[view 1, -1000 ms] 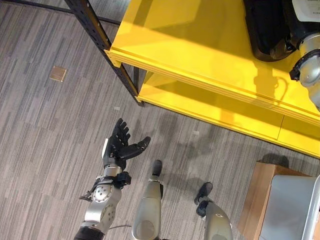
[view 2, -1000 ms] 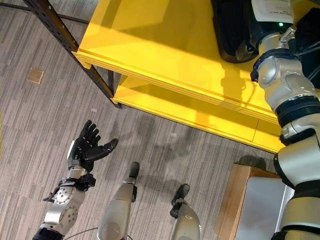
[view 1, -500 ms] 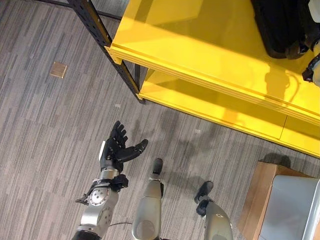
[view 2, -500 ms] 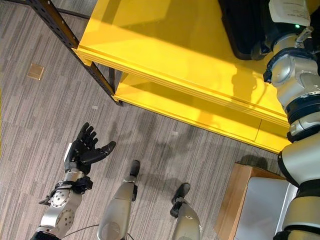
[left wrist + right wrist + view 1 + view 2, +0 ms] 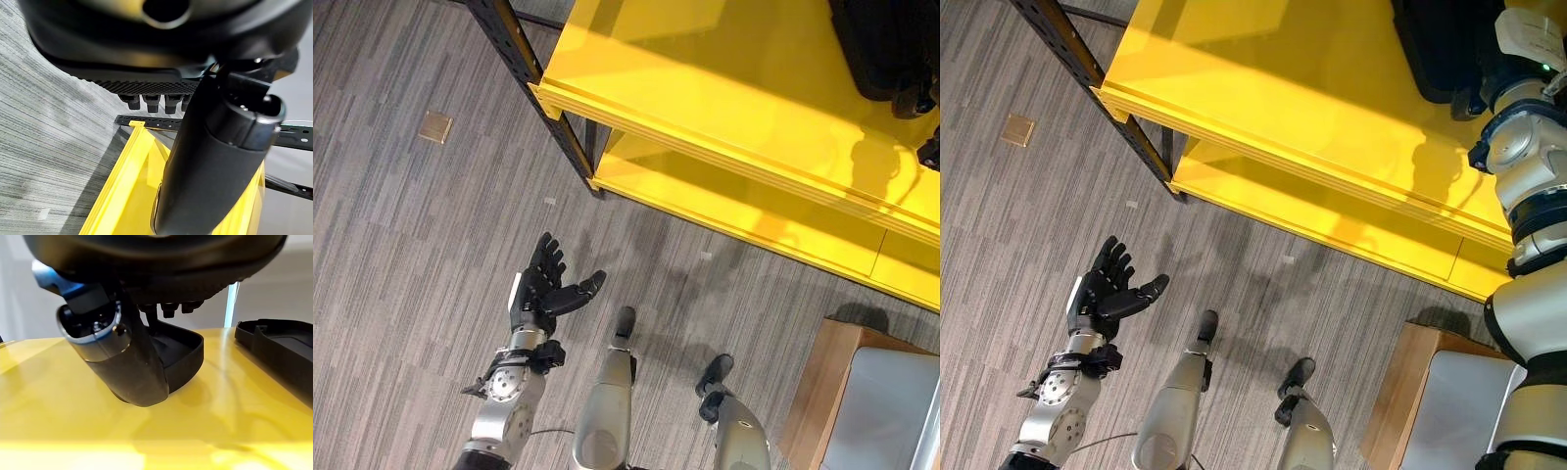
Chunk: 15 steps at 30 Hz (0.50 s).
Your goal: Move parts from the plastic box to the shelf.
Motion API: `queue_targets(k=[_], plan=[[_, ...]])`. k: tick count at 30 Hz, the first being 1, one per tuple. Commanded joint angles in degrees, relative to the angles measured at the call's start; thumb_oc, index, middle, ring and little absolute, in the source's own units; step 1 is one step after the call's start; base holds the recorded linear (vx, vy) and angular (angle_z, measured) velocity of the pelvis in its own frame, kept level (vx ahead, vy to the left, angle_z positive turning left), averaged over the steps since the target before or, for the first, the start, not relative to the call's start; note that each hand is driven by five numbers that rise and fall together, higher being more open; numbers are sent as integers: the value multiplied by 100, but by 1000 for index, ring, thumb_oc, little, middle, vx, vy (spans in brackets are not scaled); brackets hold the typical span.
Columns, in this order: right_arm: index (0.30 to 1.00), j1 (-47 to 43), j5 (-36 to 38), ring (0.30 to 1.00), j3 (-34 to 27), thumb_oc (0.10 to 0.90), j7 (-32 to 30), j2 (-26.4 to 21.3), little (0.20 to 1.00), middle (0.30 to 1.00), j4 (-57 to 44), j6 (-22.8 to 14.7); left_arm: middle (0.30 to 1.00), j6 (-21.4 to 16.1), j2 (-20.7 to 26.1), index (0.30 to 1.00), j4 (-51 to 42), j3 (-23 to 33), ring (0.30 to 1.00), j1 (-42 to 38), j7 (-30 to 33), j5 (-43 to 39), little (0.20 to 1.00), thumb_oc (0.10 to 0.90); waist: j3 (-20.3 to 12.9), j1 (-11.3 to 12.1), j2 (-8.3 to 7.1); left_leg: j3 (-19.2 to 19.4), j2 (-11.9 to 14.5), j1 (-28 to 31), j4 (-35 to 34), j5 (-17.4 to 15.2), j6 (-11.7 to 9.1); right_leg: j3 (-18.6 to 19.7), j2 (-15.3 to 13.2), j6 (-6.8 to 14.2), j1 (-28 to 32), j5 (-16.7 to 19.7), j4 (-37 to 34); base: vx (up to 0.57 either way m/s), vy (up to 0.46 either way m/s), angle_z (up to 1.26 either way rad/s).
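Observation:
A black tray-like part (image 5: 181,357) lies on the top board of the yellow shelf (image 5: 705,69), and it also shows at the picture's upper right (image 5: 1435,49). My right hand (image 5: 122,362) hovers right over it. The thumb stands in front of the part and the straight fingers (image 5: 171,308) reach above it without closing on it. A second black part (image 5: 274,342) rests beside it on the same board. My left hand (image 5: 540,292) hangs open and empty over the floor. The grey plastic box (image 5: 891,411) sits at the lower right.
The shelf has a lower yellow board (image 5: 724,196) and a black upright post (image 5: 524,69) at its corner. A wooden stand (image 5: 822,382) carries the plastic box. A small brown plate (image 5: 435,127) lies in the grey carpet to the left.
The whole picture has shifted slightly, so the camera moved. My right arm now sits nearer the picture's right edge. The left hand stays open in about the same spot.

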Motion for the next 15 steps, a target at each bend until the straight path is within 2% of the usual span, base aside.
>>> queue_targets(k=[1, 8, 12, 15], plan=[[1000, -399, 265, 1000, 26, 900, -104, 25, 1000, 1000, -204, -123, 1000, -630, 290, 1000, -622, 108, 1000, -48, -107, -154, 1000, 900, -233, 82, -304, 48, 201, -764, 383, 47, -262, 68, 0, 86, 1471, -530, -485, 0, 0, 0], [1000, -54, 458, 1000, -283, 900, -70, 242, 1000, 1000, -364, -143, 1000, -623, 294, 1000, -590, 85, 1000, -140, -69, -133, 1000, 900, -225, 95, -334, 33, 197, -753, 430, 14, -250, 60, 18, 87, 1502, -527, -480, 0, 0, 0], [1000, 289, 738, 1000, -690, 900, -87, 592, 1000, 1000, -452, -156, 1000, -614, 288, 1000, -563, 51, 1000, -251, -29, -121, 1000, 900, -218, 103, -349, 22, 204, -724, 482, -23, -228, 69, 34, 92, 1538, -497, -472, 0, 0, 0], [1000, 419, 815, 1000, -812, 900, -89, 682, 1000, 1000, -517, -164, 1000, -610, 301, 1000, -536, 34, 1000, -277, -21, -113, 1000, 900, -229, 113, -371, 19, 212, -702, 480, -32, -221, 70, 43, 96, 1558, -487, -488, 0, 0, 0]])
